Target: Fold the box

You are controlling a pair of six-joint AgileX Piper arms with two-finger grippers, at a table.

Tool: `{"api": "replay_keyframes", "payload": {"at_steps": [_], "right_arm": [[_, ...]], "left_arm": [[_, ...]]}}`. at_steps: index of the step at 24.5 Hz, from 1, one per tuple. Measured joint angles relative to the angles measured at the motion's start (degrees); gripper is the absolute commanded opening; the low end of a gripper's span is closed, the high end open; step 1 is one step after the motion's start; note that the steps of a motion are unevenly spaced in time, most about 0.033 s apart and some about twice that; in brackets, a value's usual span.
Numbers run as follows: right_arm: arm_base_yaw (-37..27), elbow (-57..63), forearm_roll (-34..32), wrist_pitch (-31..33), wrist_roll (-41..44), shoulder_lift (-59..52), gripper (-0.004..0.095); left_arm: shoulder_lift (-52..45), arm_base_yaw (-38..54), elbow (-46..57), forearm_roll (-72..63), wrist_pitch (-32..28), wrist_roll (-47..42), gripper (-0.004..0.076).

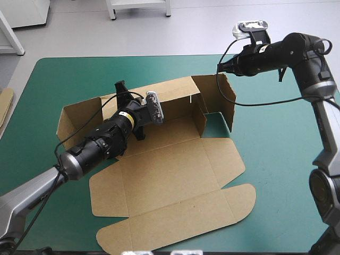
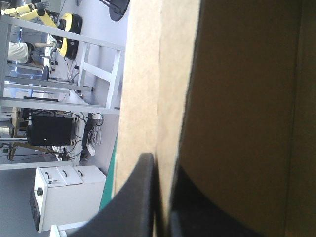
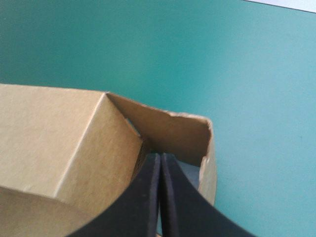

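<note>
Partly folded: box (image 1: 175, 175) at middle of desk (image 1: 281, 159), back wall (image 1: 172, 95) raised, ends untucked, front panels and lid (image 1: 175, 226) flat; left claw (image 2: 157, 163) pinching back wall's rim, right claw (image 3: 160, 157) pressed together at right end flap (image 3: 173, 133).

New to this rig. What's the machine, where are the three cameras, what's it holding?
Two robot arms work at a table with a teal-green cover. One picture looks down from above and behind; the other two come from a camera on each wrist, looking along its black fingers. On the table lies a brown box, partly folded: far wall and end flaps raised, the rest flat. The left gripper is shut on the far wall, the right gripper on an end flap's edge.
</note>
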Motion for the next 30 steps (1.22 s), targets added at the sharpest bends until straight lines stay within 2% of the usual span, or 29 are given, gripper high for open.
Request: {"api": "replay_keyframes", "payload": {"at_steps": [6, 9, 15, 21, 30], "right_arm": [[0.0, -18.1, -1.7, 5.3, 4.1, 12.3, -0.0013], [0.0, -20.6, -2.2, 5.2, 5.2, 16.3, -0.0013], [0.0, -21.6, 0.9, 5.0, 5.2, 21.7, -0.0013], [0.7, -21.6, 1.2, 5.1, 5.2, 23.2, -0.0013], [1.4, -21.6, 1.3, 8.6, 5.1, 23.2, -0.0013]], "left_arm": [[0.0, 0.0, -0.1, 0.0, 0.1, 0.0, -0.0008], [0.0, 0.0, -0.1, 0.0, 0.2, 0.0, -0.0008], [0.0, 0.0, -0.1, 0.0, 0.2, 0.0, -0.0008], [0.0, 0.0, -0.1, 0.0, 0.2, 0.0, -0.0008], [0.0, 0.0, -0.1, 0.0, 0.1, 0.0, -0.0008]]}}
